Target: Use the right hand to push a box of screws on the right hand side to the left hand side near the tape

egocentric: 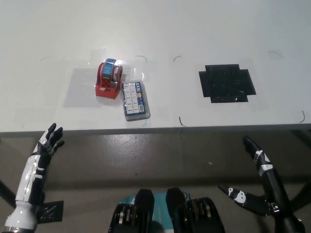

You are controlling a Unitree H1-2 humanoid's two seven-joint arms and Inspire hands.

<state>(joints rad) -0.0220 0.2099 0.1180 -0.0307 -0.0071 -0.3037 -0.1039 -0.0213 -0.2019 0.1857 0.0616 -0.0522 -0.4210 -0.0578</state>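
The box [135,100] is a flat, clear plastic rectangle with rounded corners, a blue label and rows of small white cells. It lies on the smooth white tabletop [160,34], touching the tape [109,79] at that dispenser's 4 o'clock. The tape is a red holder carrying a blue-edged roll. A matte black cross-shaped patch [226,83] sits well apart at the box's 3 o'clock. The black right hand [255,177] hangs below the tabletop edge at 5 o'clock, fingers spread, empty. The white left hand [47,141] rests at 7 o'clock, open.
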